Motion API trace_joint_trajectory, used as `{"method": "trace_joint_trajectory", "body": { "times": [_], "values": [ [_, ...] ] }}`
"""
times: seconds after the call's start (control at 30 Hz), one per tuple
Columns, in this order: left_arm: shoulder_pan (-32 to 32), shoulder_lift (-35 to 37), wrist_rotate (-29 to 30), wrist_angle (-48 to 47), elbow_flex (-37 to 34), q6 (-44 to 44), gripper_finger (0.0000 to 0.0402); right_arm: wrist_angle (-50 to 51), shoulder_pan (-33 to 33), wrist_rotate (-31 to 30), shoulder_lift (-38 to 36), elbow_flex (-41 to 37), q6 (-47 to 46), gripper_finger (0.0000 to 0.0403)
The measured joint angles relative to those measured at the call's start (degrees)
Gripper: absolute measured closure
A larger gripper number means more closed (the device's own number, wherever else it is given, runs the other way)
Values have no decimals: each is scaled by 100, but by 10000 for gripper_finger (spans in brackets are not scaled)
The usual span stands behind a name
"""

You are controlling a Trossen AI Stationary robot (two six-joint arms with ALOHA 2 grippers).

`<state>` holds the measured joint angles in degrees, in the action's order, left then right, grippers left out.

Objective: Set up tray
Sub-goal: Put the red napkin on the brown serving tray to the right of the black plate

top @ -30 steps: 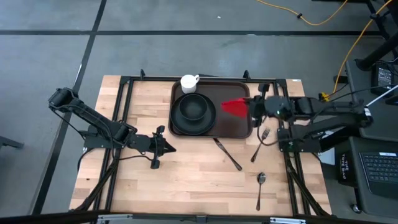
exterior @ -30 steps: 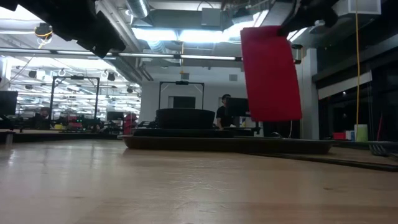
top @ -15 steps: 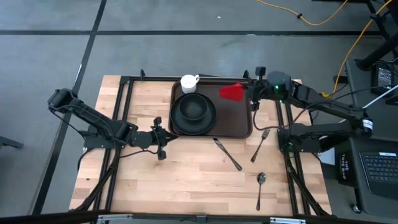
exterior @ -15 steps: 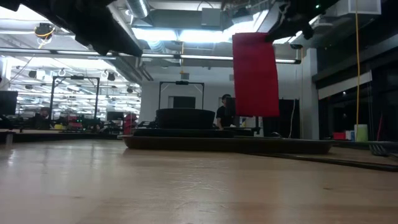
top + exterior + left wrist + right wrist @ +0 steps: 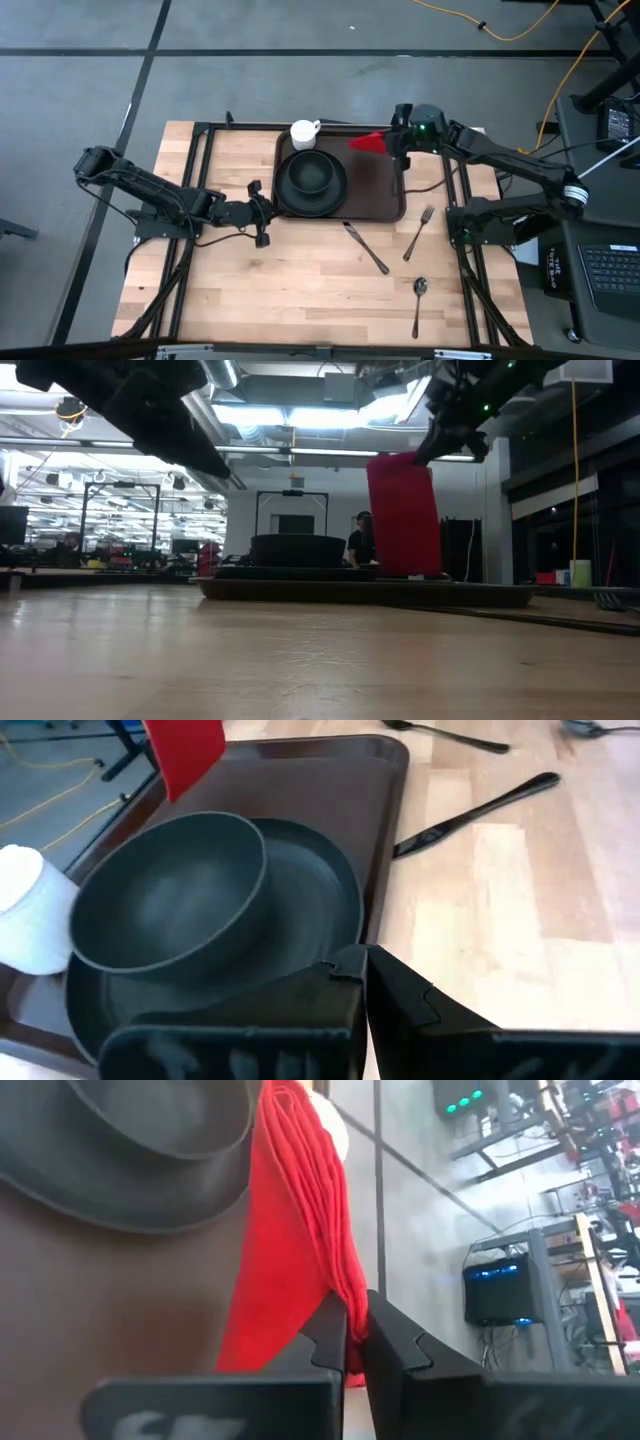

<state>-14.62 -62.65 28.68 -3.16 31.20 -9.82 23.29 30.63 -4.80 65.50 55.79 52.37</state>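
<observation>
The dark brown tray [image 5: 380,192] lies at the table's far middle. It carries a black plate [image 5: 322,205] with a black bowl [image 5: 311,172] on it and a white cup [image 5: 304,133] at its far left corner. My right gripper [image 5: 392,143] is shut on a red napkin [image 5: 368,142], which hangs over the tray's far right part [image 5: 403,515]. My left gripper [image 5: 264,207] is shut beside the tray's near left corner, its tips [image 5: 362,960] higher than the plate's rim. My right gripper pinches the folded napkin's upper edge [image 5: 340,1280] between its two fingers, several layers together. The fingers slant down from the table's far right side. The napkin hangs below them; whether its lower end [image 5: 405,568] touches the tray I cannot tell. My left gripper is shut, and its tips are well above the plate and the tray rim, touching neither.
A knife [image 5: 366,247], a fork [image 5: 418,232] and a spoon [image 5: 419,302] lie on the wood near the tray's near right corner. Bare wood spreads over the near left [image 5: 230,290]. Black frame rails [image 5: 200,150] run along the table's left and right sides.
My right gripper has swung toward the far edge and a little left with the napkin, from the tray's right rim to over its far right part; the napkin still hangs. My left gripper has moved toward the far edge and turned toward the tray's near left corner.
</observation>
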Motion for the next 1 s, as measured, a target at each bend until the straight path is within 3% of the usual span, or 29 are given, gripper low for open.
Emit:
{"method": "trace_joint_trajectory", "body": {
  "times": [0.23, 0.5, 0.67, 1.0],
  "values": [
    [208, 0, 125, 372, 0, 844, 396, -108, 365, 304, 438, 2, 613, 385],
    [471, 0, 126, 491, 0, 834, 400, -558, 793, 383, 920, 2, 1181, 385],
    [549, 0, 125, 487, 0, 605, 398, -545, 962, 1026, 1165, 2, 1263, 385],
    [545, 0, -10, 481, 0, 441, 399, 120, 970, 1102, 1473, 2, 1274, 385]
  ]
}}
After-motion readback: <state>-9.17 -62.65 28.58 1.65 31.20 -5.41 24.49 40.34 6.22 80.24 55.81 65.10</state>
